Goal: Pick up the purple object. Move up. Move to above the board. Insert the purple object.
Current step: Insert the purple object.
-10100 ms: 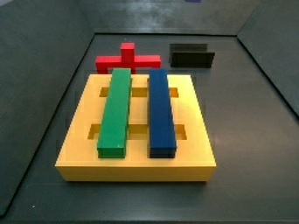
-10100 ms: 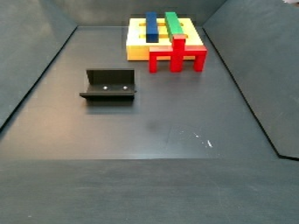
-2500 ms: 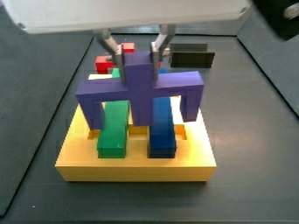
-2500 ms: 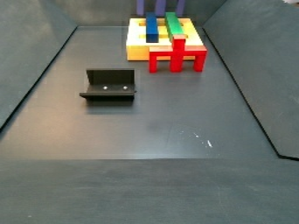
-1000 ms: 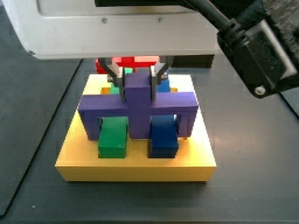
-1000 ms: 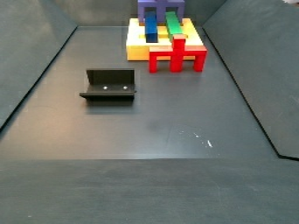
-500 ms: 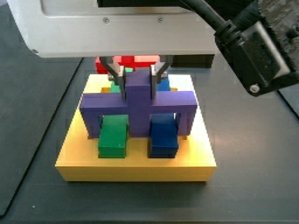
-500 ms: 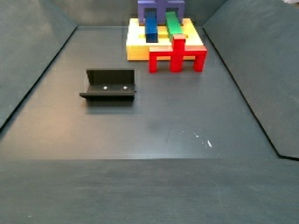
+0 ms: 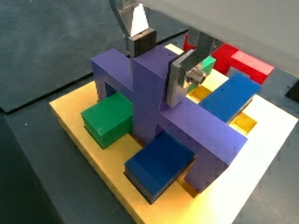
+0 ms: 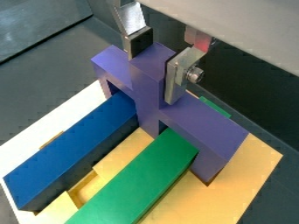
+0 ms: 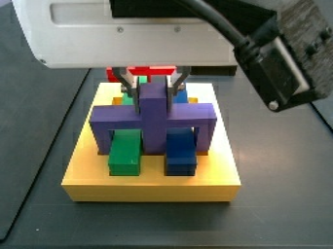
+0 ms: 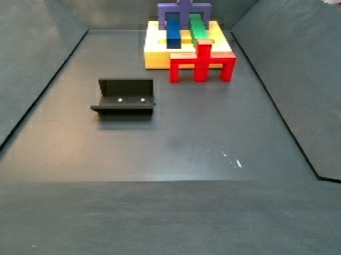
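The purple object point(image 9: 152, 105) straddles the green bar point(image 9: 107, 118) and the blue bar point(image 9: 163, 157) on the yellow board point(image 9: 263, 166), its legs down at the slots in the board's top. My gripper point(image 9: 160, 54) is shut on the purple object's central post, with a silver finger point(image 9: 181, 77) against each side. It shows the same way in the other wrist view, gripper point(image 10: 159, 54) on purple object point(image 10: 146, 87). In a side view the gripper point(image 11: 154, 78) holds the piece point(image 11: 154, 115) low over the board point(image 11: 150, 185). The gripper housing hides part of the red block behind the board.
A red cross-shaped block point(image 12: 202, 62) stands against the board's point(image 12: 158, 58) edge. The dark fixture point(image 12: 124, 98) stands on the grey floor away from the board. Dark walls surround the floor.
Over the last second the purple object and gripper have barely moved. About 2.5 s ago the piece hung higher over the board; it has come down onto the bars.
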